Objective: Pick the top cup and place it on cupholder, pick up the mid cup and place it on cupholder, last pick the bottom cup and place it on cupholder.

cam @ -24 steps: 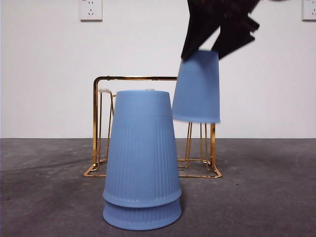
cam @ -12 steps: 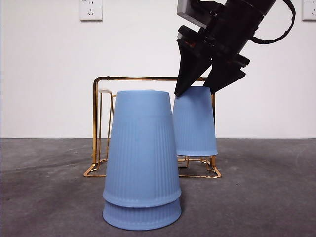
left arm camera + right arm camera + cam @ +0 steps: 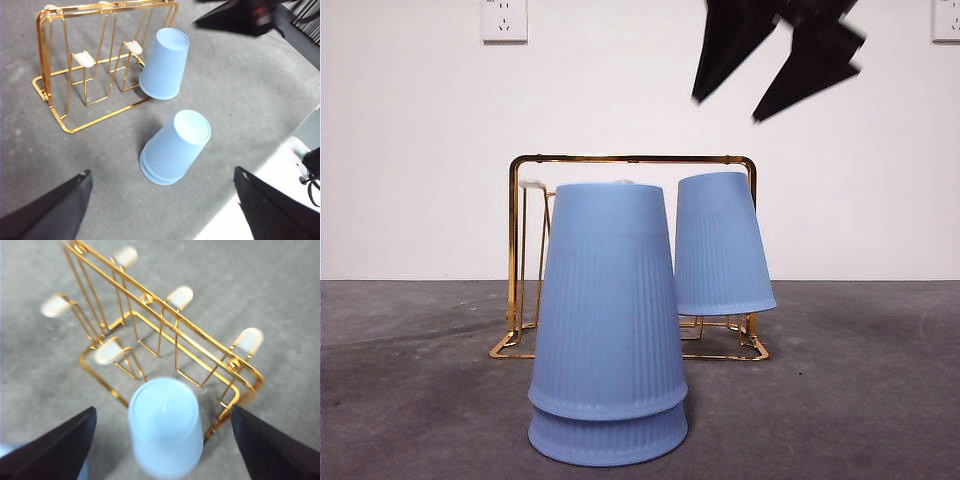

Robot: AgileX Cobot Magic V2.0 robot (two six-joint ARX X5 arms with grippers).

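Note:
A gold wire cupholder (image 3: pixel 630 158) (image 3: pixel 55 75) (image 3: pixel 165 325) stands behind a stack of two upside-down blue cups (image 3: pixel 608 320) (image 3: pixel 175 147). One blue cup (image 3: pixel 720 245) (image 3: pixel 164 64) (image 3: pixel 165 427) sits upside down on a prong at the rack's right end, slightly tilted. My right gripper (image 3: pixel 775 75) (image 3: pixel 162 450) hovers open above that cup, holding nothing. My left gripper (image 3: pixel 162 200) is open, high above the table, with the stack below it.
The grey table (image 3: pixel 840 390) spreads around the rack. Several whitish-tipped prongs (image 3: pixel 56 305) (image 3: pixel 83 58) stand bare. Wall sockets (image 3: pixel 504 20) are on the white wall behind. The table's edge (image 3: pixel 280 160) runs near the stack.
The right gripper lowered the cup onto the rack's right prong, let it go and rose clear. The cup now rests on the rack, leaning slightly.

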